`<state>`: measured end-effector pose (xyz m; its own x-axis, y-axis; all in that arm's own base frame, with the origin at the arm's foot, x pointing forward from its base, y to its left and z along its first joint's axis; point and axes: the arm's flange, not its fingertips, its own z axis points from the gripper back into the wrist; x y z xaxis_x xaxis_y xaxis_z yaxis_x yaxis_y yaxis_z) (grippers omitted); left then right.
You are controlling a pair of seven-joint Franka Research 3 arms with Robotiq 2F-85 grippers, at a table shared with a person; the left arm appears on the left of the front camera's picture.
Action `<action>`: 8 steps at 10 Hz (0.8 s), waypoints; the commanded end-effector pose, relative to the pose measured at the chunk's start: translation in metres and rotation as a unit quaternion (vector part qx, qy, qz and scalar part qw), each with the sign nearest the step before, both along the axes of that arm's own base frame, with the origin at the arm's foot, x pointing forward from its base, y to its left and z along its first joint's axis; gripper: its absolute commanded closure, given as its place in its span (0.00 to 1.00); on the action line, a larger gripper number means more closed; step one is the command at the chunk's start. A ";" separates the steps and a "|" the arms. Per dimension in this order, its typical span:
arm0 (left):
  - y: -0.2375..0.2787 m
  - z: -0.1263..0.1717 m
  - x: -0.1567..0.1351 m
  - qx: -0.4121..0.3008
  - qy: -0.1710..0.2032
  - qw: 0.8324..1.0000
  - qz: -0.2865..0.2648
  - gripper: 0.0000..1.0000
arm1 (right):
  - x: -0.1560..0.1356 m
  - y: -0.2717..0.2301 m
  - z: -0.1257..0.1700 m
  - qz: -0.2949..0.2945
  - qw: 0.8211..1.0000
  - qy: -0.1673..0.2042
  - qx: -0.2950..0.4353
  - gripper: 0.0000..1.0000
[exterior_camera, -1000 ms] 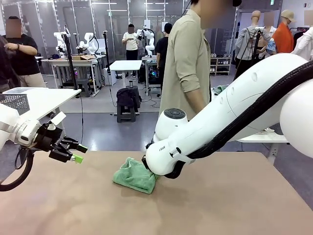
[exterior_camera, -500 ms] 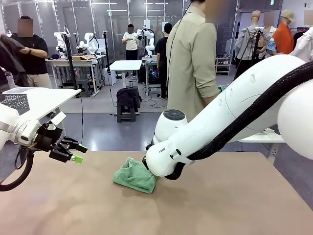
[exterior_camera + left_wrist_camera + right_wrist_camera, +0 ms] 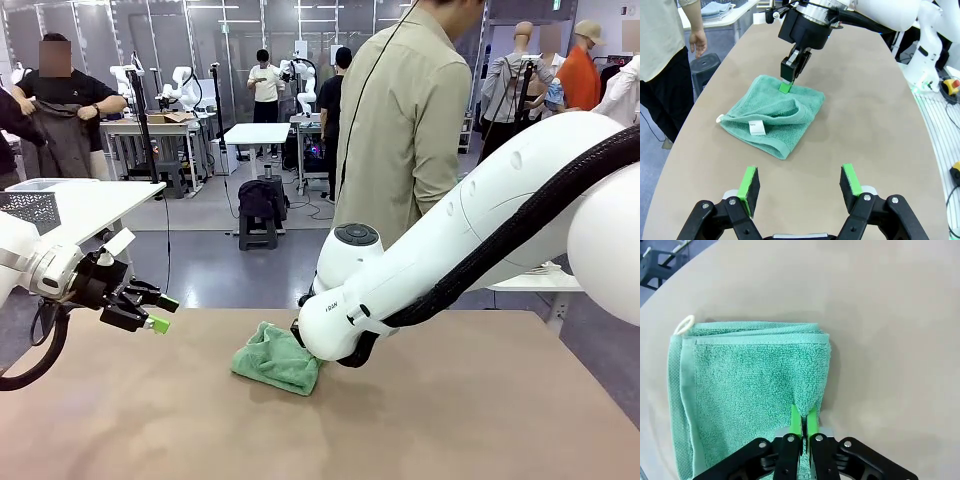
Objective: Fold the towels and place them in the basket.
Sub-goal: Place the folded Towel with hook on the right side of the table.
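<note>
Mint towel (image 3: 750, 370) folded, fluffy terry — pale corner loop (image 3: 684, 325).

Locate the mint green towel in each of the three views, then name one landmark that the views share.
Front view: the towel lies left of centre on the table, at the right arm's wrist.
Left wrist view: the towel sits mid-picture, left of centre, beyond the open left gripper.
Right wrist view: the towel covers the left half, folded.
Shared landmark: the right gripper, shut on the towel's edge.
</note>
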<state>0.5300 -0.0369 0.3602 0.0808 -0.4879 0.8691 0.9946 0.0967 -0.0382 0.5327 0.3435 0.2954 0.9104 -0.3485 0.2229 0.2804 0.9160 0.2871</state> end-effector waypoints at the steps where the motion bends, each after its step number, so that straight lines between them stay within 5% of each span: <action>1: 0.000 0.000 0.000 0.000 -0.001 1.000 0.000 0.18 | -0.003 -0.011 -0.001 0.083 0.995 -0.038 -0.034 0.95; 8: 0.000 0.000 0.000 0.000 -0.001 1.000 0.000 0.18 | 0.068 -0.187 0.036 0.112 0.990 -0.051 -0.069 0.95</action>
<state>0.5300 -0.0366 0.3602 0.0810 -0.4879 0.8691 0.9945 0.0972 -0.0382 0.5952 0.1728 0.3281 0.9282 -0.1058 0.3568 0.0489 0.9851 0.1648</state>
